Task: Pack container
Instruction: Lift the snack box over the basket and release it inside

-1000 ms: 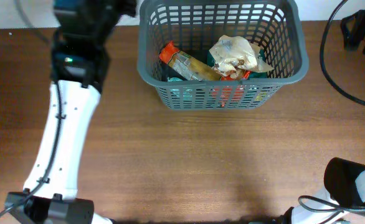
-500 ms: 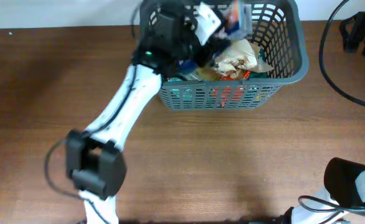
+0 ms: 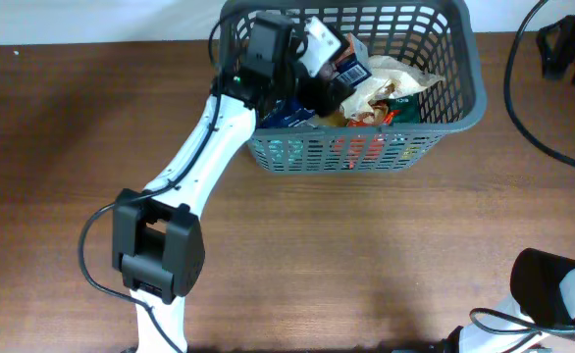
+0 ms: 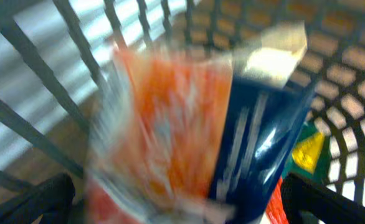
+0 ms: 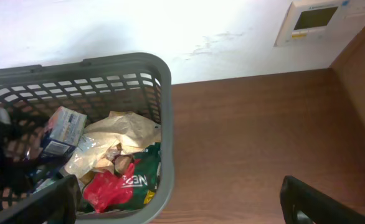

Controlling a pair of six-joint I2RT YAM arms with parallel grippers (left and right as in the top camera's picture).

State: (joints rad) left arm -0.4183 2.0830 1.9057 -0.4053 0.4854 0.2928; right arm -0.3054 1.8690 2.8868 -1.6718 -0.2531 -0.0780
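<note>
Container (image 5: 165, 124): red packet (image 5: 109, 188) plain from right wrist.

Dark brown wood table (image 3: 366, 255); white wall (image 5: 189, 28) behind; beige control panel (image 5: 317, 18) mounted on wall

The brown wooden table (image 3: 366, 245) is bare in front. A black cable (image 3: 508, 88) curves over its far right part, near a black object (image 3: 567, 49) at the corner. Behind is a white wall (image 5: 170, 25) with a small panel (image 5: 316, 18), which has a screen.
</note>
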